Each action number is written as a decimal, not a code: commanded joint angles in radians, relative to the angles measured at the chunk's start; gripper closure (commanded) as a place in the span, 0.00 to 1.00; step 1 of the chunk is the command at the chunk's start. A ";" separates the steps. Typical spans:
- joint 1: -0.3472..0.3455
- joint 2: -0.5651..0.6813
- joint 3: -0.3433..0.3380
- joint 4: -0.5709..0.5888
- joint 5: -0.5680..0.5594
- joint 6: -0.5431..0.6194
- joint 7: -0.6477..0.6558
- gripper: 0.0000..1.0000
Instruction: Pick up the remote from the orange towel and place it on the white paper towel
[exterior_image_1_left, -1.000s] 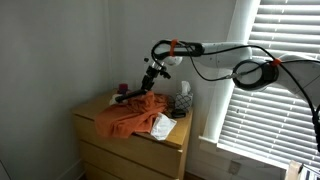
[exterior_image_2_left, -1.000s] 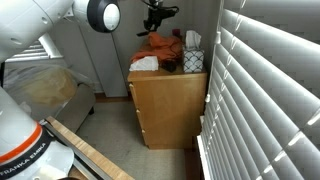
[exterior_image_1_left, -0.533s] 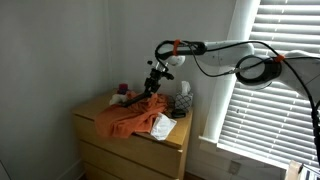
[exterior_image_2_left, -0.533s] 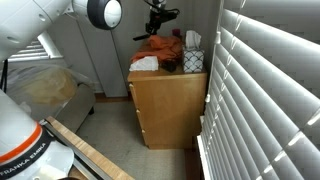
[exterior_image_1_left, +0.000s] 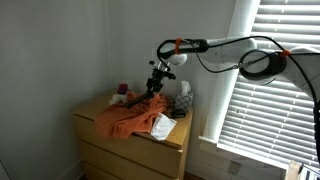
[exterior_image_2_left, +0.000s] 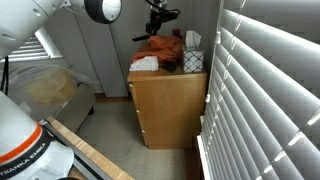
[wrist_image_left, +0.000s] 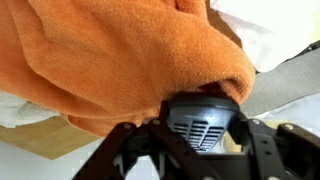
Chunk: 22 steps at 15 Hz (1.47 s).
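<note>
**Operator:** Report the state of the Robotiq gripper (wrist_image_left: 200, 138).

**Technician:** The fingers (wrist_image_left: 128, 142) are pinching the dark grey, button-faced remote (wrist_image_left: 204, 116). In the wrist view the remote sits at 6 o'clock, gripped from both sides.

**Operator:** Where is the remote relative to the crumpled orange cloth towel (wrist_image_left: 120, 60)?

**Technician:** In the wrist view the towel fills the frame from 9 to 1 o'clock, directly behind the remote. Whether they touch cannot be determined. In an exterior view the gripper (exterior_image_1_left: 152, 88) hangs above the towel (exterior_image_1_left: 125, 118), which lies at its 7 o'clock.

**Operator:** And the white paper towel (exterior_image_1_left: 160, 126)?

**Technician:** It lies on the light wooden dresser (exterior_image_1_left: 130, 152), at 6 o'clock from the gripper and beside the orange towel. The remote is apart from it.
</note>
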 joint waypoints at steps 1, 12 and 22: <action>0.002 -0.008 0.002 -0.023 -0.012 0.001 -0.039 0.69; -0.046 -0.029 0.020 -0.250 -0.033 0.025 -0.377 0.69; -0.097 -0.066 -0.038 -0.312 0.054 -0.008 -0.590 0.69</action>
